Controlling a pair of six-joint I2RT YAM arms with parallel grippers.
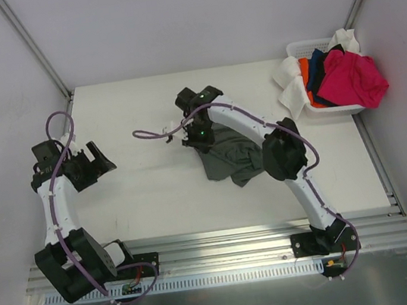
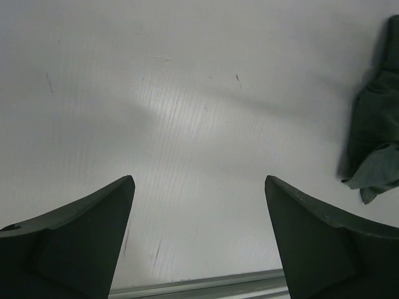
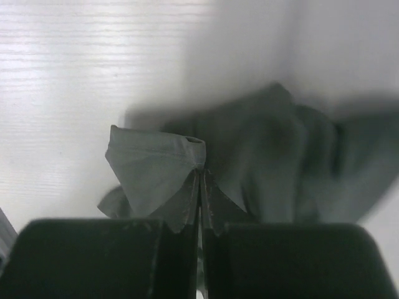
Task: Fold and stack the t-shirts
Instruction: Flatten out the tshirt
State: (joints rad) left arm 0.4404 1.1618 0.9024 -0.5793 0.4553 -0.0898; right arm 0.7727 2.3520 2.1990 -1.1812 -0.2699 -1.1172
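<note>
A dark charcoal grey t-shirt [image 1: 229,158] lies crumpled on the white table, right of centre. My right gripper [image 1: 196,135] is at its upper left edge, shut on a fold of the grey t-shirt [image 3: 156,171], which hangs lifted from the fingertips in the right wrist view. My left gripper [image 1: 100,162] is open and empty at the table's left side, well apart from the shirt. In the left wrist view the shirt's edge [image 2: 374,137] shows at far right. Magenta-pink [image 1: 353,76], navy, orange and white t-shirts lie heaped in the basket.
A white plastic basket [image 1: 335,108] stands at the table's back right corner, shirts spilling over its rim. The right arm [image 1: 284,152] lies across the grey shirt's right side. A metal rail [image 1: 223,235] runs along the near table edge.
</note>
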